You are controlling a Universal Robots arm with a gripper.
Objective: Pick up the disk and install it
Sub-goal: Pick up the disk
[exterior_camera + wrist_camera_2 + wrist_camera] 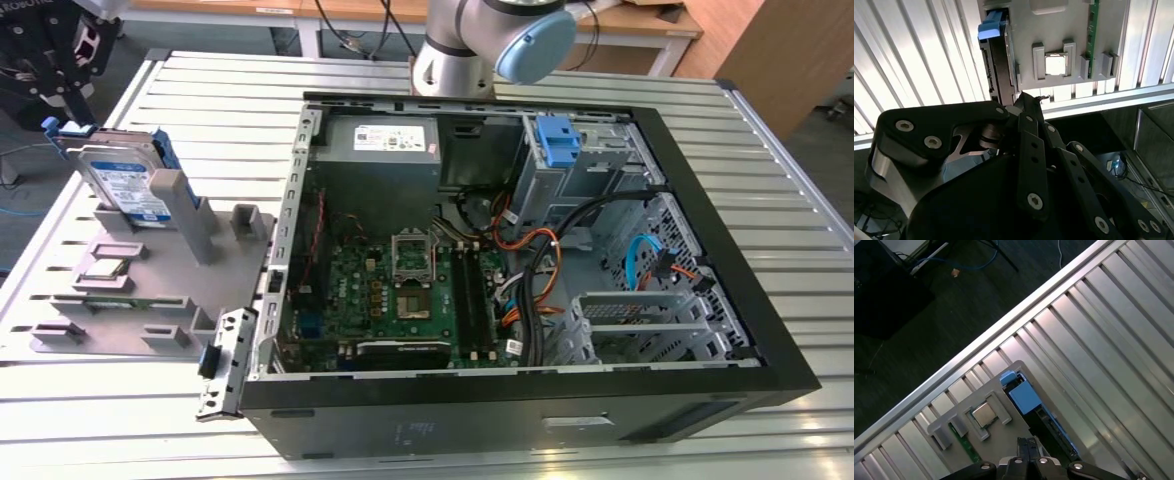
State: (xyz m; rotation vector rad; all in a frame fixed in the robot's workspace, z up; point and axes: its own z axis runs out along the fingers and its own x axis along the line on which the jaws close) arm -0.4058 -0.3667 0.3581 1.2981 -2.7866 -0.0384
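**A:** Where is the disk relative to the end effector?

**B:** The slatted metal desk (561,80) carries an open computer case (747,330). A grey holder (200,250) lies beside the case, toward the exterior view's left. The disk (127,185) stands upright on edge in a slot at the holder's far end. The end effector (54,95) hangs just above the disk's top edge, and contact cannot be judged.

**A:** And its grip?

**B:** It is fully shut on nothing. The disk sits in its slot.

**A:** What do the containers hold?

**B:** The case holds a green motherboard (400,290), a grey power-supply box (380,140) at its far wall, and a light-blue bracket (558,140) at its far right. The holder also keeps a square chip (107,270) in a nearer pocket.

**A:** How do the views differ?

**B:** The exterior view shows the disk's labelled face. Both wrist views look past the end effector (1026,100) (1026,447) at the disk (999,65) (1034,407) edge-on, with the chip (1055,64) (985,414) beside it. The second wrist view also shows a green memory stick (1093,30).
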